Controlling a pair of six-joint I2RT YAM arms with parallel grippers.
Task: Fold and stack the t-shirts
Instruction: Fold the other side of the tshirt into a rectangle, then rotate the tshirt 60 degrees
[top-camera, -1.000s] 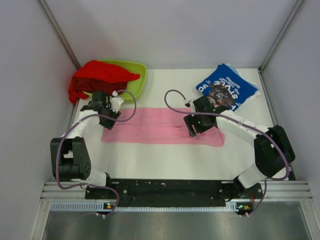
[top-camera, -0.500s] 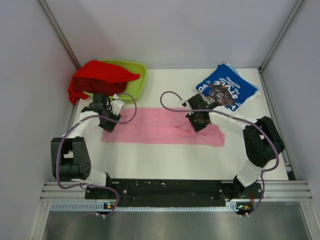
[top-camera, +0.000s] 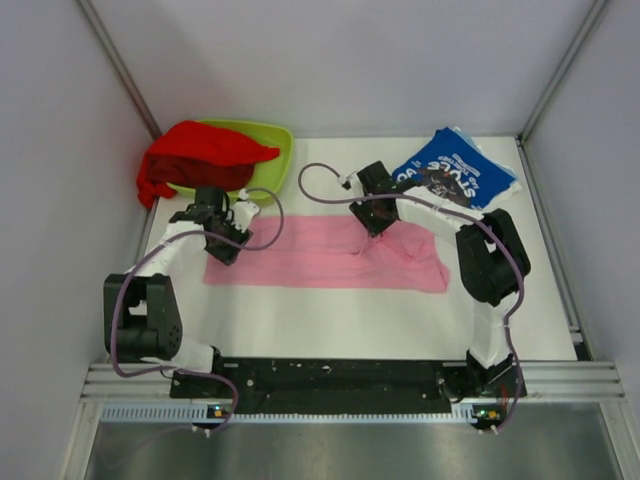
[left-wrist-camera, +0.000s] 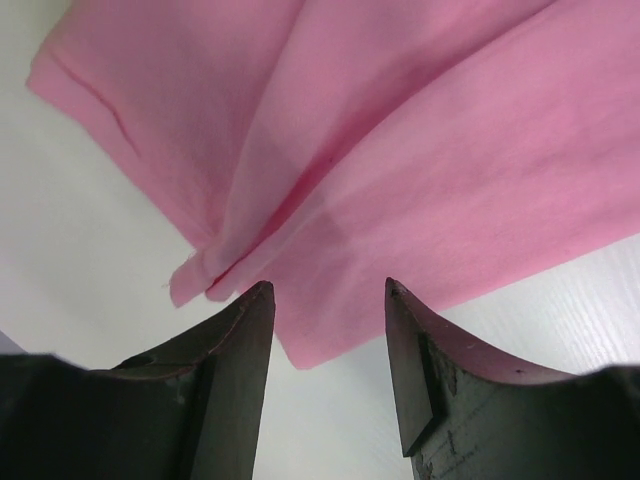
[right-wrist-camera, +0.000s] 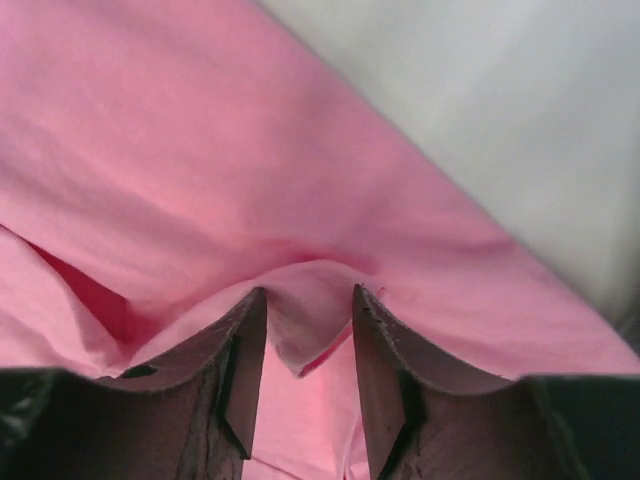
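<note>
The light pink t-shirt (top-camera: 320, 258) lies on the white table as a long folded strip. My left gripper (top-camera: 224, 243) is open at its left end; in the left wrist view its jaws (left-wrist-camera: 325, 290) stand apart over the shirt's corner (left-wrist-camera: 400, 150). My right gripper (top-camera: 372, 222) is over the strip's far edge near the middle. In the right wrist view its jaws (right-wrist-camera: 308, 292) stand apart with a raised flap of pink cloth (right-wrist-camera: 200, 150) between them. The blue t-shirt (top-camera: 455, 178) lies folded at the back right. The red t-shirt (top-camera: 200, 155) is heaped at the back left.
A lime-green tray (top-camera: 280, 150) sits at the back left, partly under the red shirt. Grey walls close in the table on the left, back and right. Bare white table (top-camera: 330, 315) lies between the pink shirt and the arm bases.
My right gripper has moved left and toward the back, from the strip's right part to its far edge near the middle. My left gripper has shifted slightly at the left end.
</note>
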